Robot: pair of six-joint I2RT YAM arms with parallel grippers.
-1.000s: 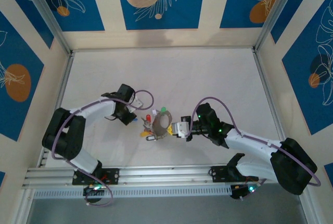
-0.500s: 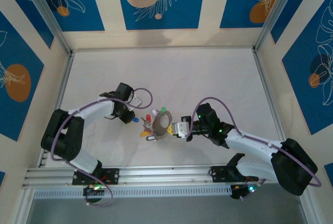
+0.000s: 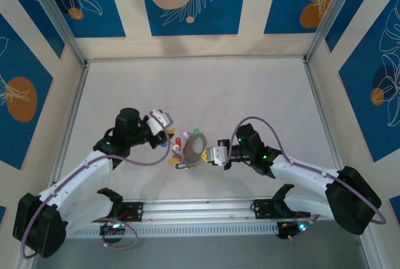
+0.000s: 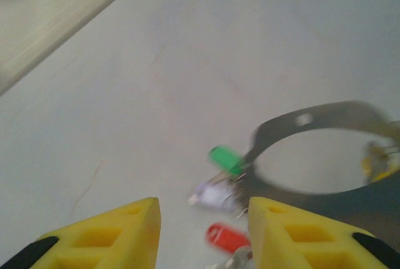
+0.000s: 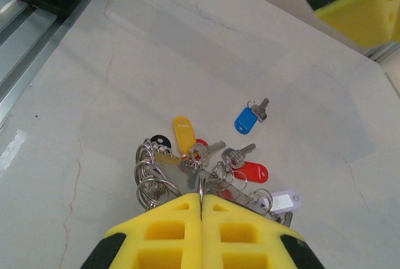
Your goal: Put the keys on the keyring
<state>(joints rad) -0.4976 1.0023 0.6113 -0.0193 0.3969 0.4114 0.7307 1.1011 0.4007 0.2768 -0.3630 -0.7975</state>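
The keyring (image 3: 192, 149) is a broad grey metal ring standing on edge mid-table, seen blurred as a grey hoop (image 4: 315, 119) in the left wrist view. My right gripper (image 3: 210, 154) is shut on the ring's rim (image 5: 200, 184). Keys hang on it with yellow (image 5: 183, 132), red (image 5: 253, 172), white (image 5: 284, 200) and green (image 4: 225, 158) tags. One blue-tagged key (image 5: 247, 121) lies loose on the table, apart from the bunch. My left gripper (image 3: 166, 127) hovers just left of the ring, open (image 4: 201, 213), nothing between its fingers.
Several small loose split rings (image 5: 150, 178) bunch at the ring's near side. The left gripper's yellow finger (image 5: 357, 7) shows at the far corner of the right wrist view. A metal rail (image 3: 200, 209) runs along the near table edge.
The left gripper has gone from shut to open, and the left arm has swung its elbow down and outward, with the gripper shifting slightly up and right. The right arm and keyring held still.
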